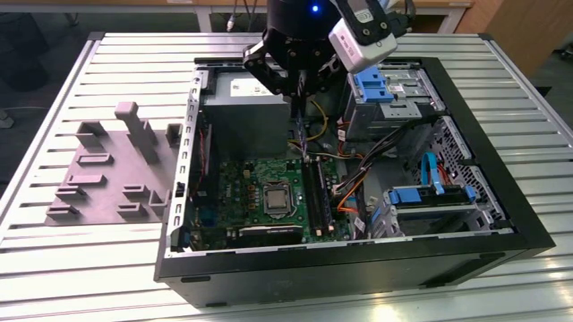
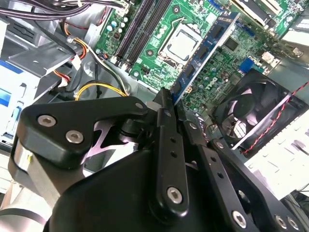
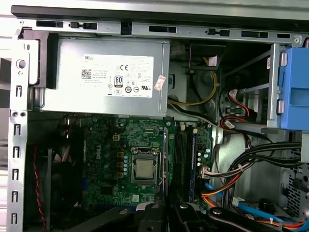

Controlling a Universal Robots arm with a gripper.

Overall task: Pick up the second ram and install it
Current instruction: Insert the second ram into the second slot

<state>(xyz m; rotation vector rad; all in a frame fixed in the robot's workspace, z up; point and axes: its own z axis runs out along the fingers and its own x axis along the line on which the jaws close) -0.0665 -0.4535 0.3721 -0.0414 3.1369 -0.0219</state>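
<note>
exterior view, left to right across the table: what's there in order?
grey holder block → green motherboard inside the open black case → orange and black cables → blue drive cage. Above the board, the gripper holds the second ram upright.

Matt black gripper point(image 2: 166, 104), ribbed metal table point(image 1: 107, 261)

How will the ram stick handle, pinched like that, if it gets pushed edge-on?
Probably stiff: the second ram juts straight out of the gripper with no visible sag. Likely light, since it is a thin flat board. It seems to be pinched near its middle, so an off-axis push could pivot it between the fingers, and its exposed chips look fragile.
</note>
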